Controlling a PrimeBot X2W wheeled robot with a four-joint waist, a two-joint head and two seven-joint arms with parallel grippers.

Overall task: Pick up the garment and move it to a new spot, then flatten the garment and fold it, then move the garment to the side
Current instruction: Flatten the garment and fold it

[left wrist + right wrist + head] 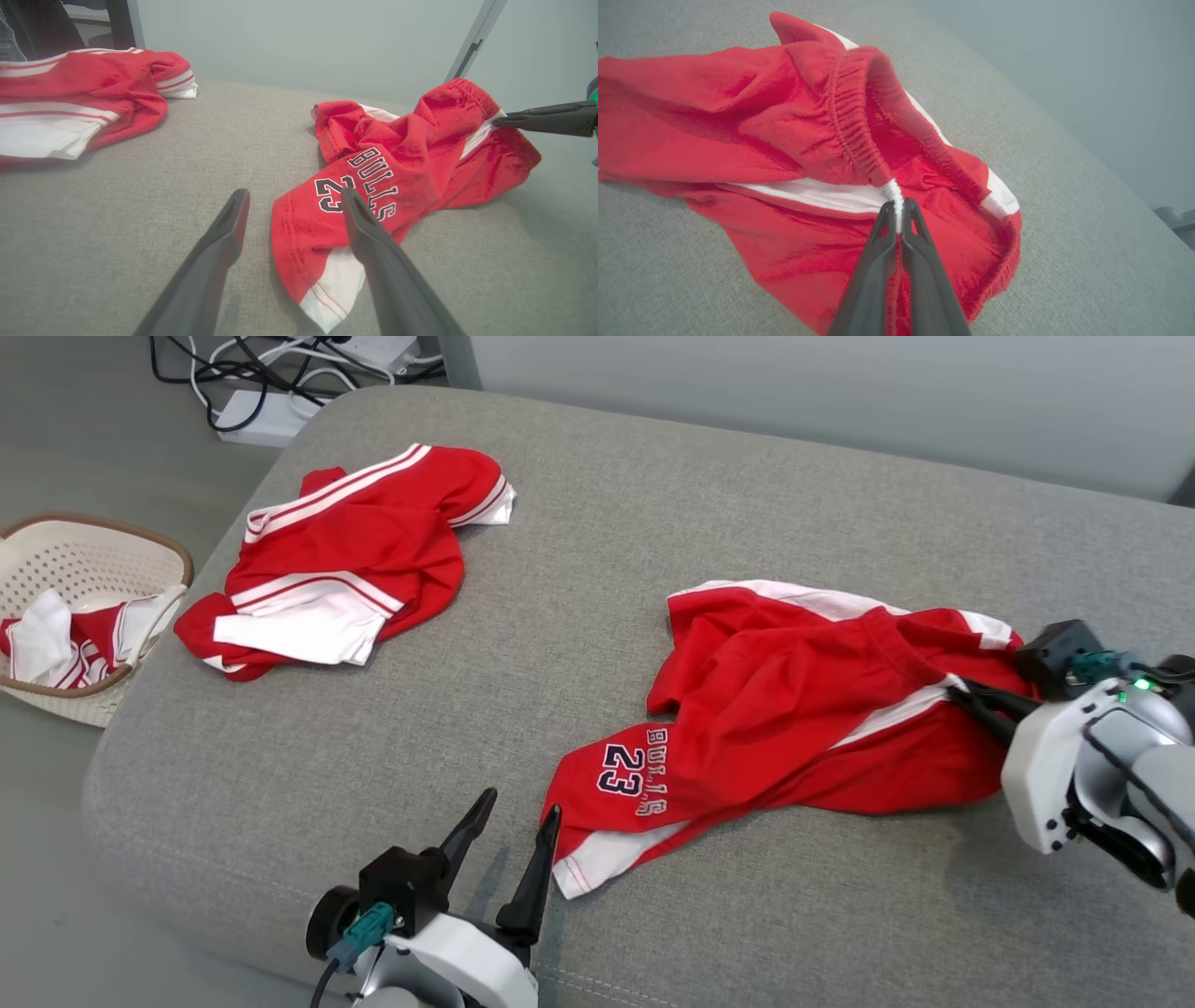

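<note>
You lose part of the basket [84, 560] past the head view's left edge, and the clothes [56, 649] in it are too crumpled to tell apart. In your left wrist view a finger [373, 233] of the left gripper [294, 193] covers part of the "23" on the shorts [411, 135], and the other garment [79, 84] runs off the left edge

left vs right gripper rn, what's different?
The left gripper stands open; the right gripper is shut. The left holds nothing, poised by the leg hem of the red shorts; the right pinches their white waistband edge. Both are at the same garment.
</note>
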